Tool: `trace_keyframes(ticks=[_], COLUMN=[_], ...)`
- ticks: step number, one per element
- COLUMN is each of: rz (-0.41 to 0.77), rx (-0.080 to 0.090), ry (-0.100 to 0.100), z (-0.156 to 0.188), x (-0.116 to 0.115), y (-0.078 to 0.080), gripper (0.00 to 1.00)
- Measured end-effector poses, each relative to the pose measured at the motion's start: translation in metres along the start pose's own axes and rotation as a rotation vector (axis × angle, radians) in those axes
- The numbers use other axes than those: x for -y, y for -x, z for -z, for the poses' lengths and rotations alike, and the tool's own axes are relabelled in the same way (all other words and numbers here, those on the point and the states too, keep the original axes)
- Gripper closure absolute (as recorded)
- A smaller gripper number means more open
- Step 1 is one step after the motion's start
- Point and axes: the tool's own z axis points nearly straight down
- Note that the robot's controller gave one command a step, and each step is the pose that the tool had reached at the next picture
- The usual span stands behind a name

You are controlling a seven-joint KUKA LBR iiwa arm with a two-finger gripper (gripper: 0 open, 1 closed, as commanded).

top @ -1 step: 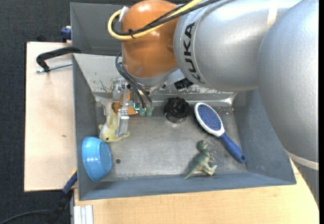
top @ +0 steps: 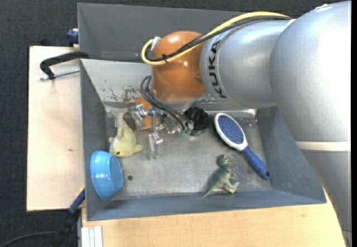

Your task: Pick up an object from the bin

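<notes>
Bin: grey metal bin (top: 92, 123) with sloping walls and a flat, scuffed floor; a few loose things lie spread around the tool.
Arm: silver arm (top: 268, 67) comes in from the view's right and covers the bin's upper right part.
Orange cover: a rounded orange cover (top: 173, 73) sits on the wrist straight above the tool, with a yellow cable (top: 167, 51) looped over it.
Brush: blue brush (top: 231, 131) with a white-rimmed blue oval bristle pad, well to the right of the tool, its handle slanting away towards the bin's lower right corner.
Bowl: light blue bowl (top: 105, 173), tipped on its side, below and to the left of the tool, against the bin's left wall.
Yellow toy: pale yellow soft animal toy (top: 125, 144), just to the left of the tool and the nearest thing to it; touching or not, I cannot tell.
Dinosaur: green toy dinosaur (top: 223, 180), below and to the right of the tool, near the front wall.
Tool: metal tool (top: 153, 148) points down, low over the bare floor; wide or narrow, I cannot tell from here.
</notes>
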Motion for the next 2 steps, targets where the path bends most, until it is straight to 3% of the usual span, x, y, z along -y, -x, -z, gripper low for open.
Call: trace_keyframes(ticks=[1,2], rz=[-0.011,-0.011], rx=[-0.007,-0.007], ry=[-0.016,-0.016], z=[-0.0076,-0.0075], x=[0.0102,0.0106], y=[-0.0046,-0.0046], gripper=[1.0,0.0])
